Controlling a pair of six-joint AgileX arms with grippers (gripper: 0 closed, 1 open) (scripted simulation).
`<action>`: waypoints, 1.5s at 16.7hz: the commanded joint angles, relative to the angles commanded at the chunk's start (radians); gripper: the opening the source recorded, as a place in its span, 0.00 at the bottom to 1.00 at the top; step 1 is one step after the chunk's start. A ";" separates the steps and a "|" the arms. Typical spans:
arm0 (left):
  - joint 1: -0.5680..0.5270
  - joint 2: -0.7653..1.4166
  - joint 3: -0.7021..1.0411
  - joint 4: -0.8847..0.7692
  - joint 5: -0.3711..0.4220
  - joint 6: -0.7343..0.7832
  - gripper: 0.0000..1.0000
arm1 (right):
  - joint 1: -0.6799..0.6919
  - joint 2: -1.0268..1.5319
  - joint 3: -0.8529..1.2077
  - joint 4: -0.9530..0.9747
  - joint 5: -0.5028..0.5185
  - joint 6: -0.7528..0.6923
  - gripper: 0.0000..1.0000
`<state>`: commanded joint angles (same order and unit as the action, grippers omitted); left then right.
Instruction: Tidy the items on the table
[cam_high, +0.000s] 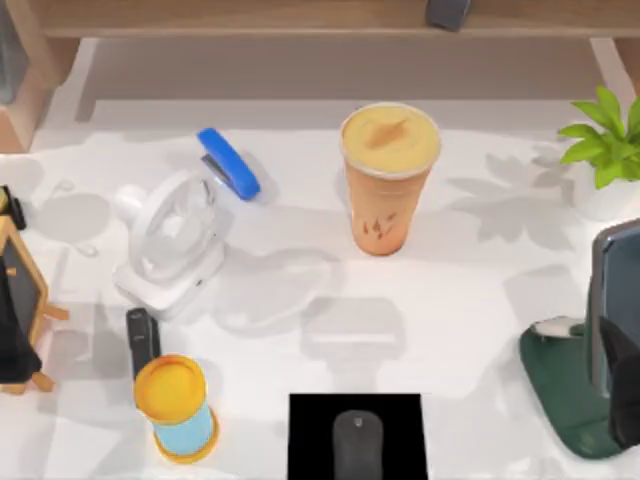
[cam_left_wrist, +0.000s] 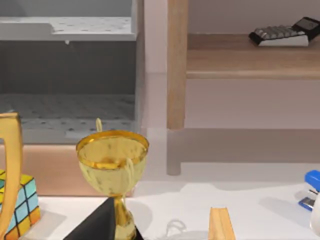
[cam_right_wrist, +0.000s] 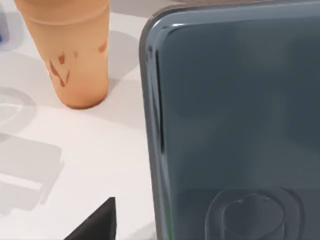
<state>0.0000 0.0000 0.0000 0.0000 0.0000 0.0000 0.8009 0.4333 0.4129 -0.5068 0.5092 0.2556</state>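
- The phone (cam_high: 615, 300) is cut off by the right edge of the top view, standing upright over a dark green stand (cam_high: 565, 390); in the right wrist view its dark glass face (cam_right_wrist: 240, 120) is seen very close.
- The right gripper is taken to be the dark shape (cam_high: 625, 385) at the right edge, beside the phone; whether its jaws are apart or clamped on the phone cannot be told.
- The left gripper is seen as a dark wedge (cam_left_wrist: 102, 222) in the left wrist view, next to a gold trophy (cam_left_wrist: 112, 165); its jaw state cannot be told.
- The mouse (cam_high: 358, 445) is found on a black mat (cam_high: 310, 430) at the near edge, partly cut off.
- The orange drink cup (cam_high: 388, 180) stands upright at the middle of the white table (cam_high: 470, 300).
- A dark object (cam_high: 450, 12) on the far wooden ledge is cut off and hard to identify.
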 joint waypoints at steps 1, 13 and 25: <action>0.000 0.000 0.000 0.000 0.000 0.000 1.00 | -0.002 -0.002 0.000 0.002 -0.002 -0.001 1.00; 0.000 0.000 0.000 0.000 0.000 0.000 1.00 | -0.579 -0.330 -0.131 0.430 -0.426 -0.213 1.00; 0.000 0.000 0.000 0.000 0.000 0.000 1.00 | -0.801 -0.433 -0.413 0.507 -0.509 -0.256 1.00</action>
<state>0.0000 0.0000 0.0000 0.0000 0.0000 0.0000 0.0000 0.0000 0.0000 0.0000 0.0000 0.0000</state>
